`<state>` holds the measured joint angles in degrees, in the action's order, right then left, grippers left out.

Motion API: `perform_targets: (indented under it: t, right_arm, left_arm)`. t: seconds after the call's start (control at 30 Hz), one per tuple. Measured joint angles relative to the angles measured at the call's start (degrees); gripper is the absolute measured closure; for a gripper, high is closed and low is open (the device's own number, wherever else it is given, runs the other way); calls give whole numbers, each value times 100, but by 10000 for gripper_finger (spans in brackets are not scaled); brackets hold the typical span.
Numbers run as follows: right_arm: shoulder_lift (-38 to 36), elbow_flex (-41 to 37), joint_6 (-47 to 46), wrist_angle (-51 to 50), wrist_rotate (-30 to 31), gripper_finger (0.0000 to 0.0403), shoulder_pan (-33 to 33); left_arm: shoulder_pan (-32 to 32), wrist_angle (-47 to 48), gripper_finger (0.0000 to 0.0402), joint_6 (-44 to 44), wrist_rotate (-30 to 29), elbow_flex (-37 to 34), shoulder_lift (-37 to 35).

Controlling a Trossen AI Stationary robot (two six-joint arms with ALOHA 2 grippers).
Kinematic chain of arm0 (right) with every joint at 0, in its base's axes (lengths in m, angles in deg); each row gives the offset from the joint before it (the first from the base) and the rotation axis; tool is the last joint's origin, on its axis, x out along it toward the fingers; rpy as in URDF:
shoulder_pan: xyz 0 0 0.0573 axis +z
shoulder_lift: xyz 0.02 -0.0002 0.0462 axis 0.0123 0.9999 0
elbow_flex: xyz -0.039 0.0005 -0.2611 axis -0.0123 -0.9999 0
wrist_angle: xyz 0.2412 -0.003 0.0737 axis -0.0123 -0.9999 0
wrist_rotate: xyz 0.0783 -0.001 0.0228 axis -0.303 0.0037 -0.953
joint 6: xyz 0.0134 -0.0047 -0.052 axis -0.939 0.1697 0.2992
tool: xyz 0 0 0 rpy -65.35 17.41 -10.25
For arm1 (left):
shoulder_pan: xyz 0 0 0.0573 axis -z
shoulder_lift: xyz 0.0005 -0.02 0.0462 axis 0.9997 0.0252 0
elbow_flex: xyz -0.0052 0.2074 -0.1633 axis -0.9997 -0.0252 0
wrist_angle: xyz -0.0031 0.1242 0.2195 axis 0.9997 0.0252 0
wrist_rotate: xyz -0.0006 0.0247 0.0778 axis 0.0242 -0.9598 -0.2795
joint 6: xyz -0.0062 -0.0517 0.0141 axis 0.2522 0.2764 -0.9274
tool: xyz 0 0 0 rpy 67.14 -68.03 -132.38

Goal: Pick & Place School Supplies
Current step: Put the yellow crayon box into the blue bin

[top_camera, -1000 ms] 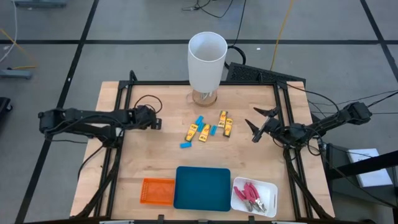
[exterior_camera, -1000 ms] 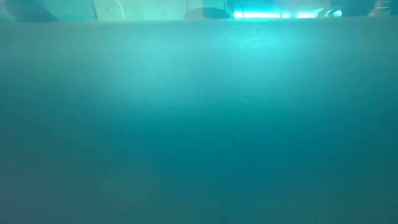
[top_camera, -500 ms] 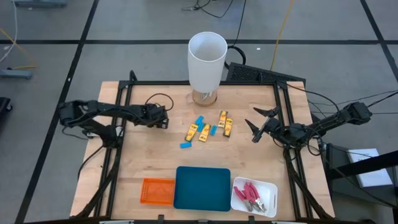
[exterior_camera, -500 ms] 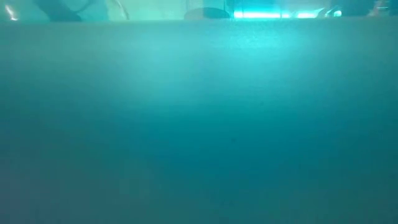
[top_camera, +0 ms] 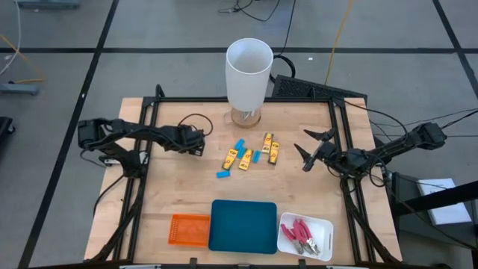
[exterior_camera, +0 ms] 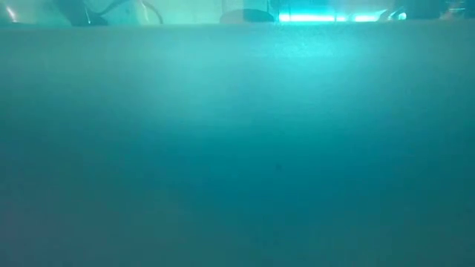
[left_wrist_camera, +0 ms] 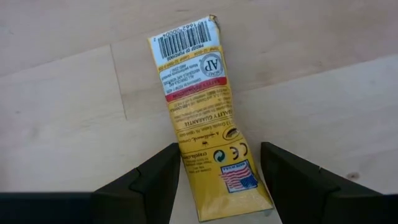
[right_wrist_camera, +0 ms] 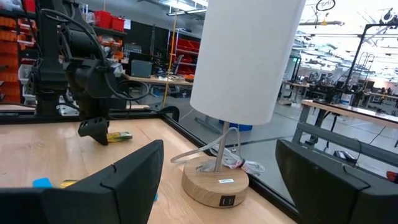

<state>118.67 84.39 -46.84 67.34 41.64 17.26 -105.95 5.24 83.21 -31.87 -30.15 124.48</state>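
Landmark: lamp with a white shade, on a round wooden base at the far edge of the worktop.
Left gripper: low over the worktop, left of the lamp base and left of the loose supplies; its fingers are spread apart, one on each side of a yellow crayon box that lies flat on the wood. They are not closed on it.
Right gripper: right of the lamp base, near the worktop's right rail, fingers partly spread, nothing in them.
Yellow pieces: a small cluster in front of the lamp base, mid-worktop, apart from both grippers.
Blue blocks: scattered among and just beside the yellow pieces.
Red-handled tools: inside the white tray, at the near edge, right of the lamp.
Other trays: teal tray at the near edge straight in front of the lamp; orange tray touching its left side.
Low view: filled by a teal surface.
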Motion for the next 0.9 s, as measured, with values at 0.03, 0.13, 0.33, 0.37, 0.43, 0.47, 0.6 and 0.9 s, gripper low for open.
perform_targets:
  t: [0.03, 0.13, 0.33, 0.37, 0.43, 0.47, 0.6, 0.9]
  right_arm:
    - [0, 0, -4, -2, 0, 103, 0]
    - [0, 0, -71, -2, 0, 103, 0]
    - [0, 0, -131, -6, 0, 103, 0]
    - [0, 0, -143, -4, 0, 103, 0]
    - [0, 0, -146, -4, 0, 103, 0]
    - [0, 0, -146, -6, 0, 103, 0]
    - [0, 0, -148, -4, 0, 103, 0]
    - [32, 0, -571, -4, -297, 103, 0]
  left_arm:
    - [4, -23, 172, -28, 0, -1, 0]
    - [7, -28, 172, -33, 6, -1, 0]
    - [7, -49, 219, -75, 94, -6, 2]
    - [7, -61, 232, -143, 98, -6, 2]
    - [7, -90, 255, -317, 86, -6, 2]
    - [7, -95, 265, -400, 76, -6, 2]
    - [7, -139, 289, -747, 47, -8, 2]
    - [118, -363, 292, -1642, 135, -38, -516]
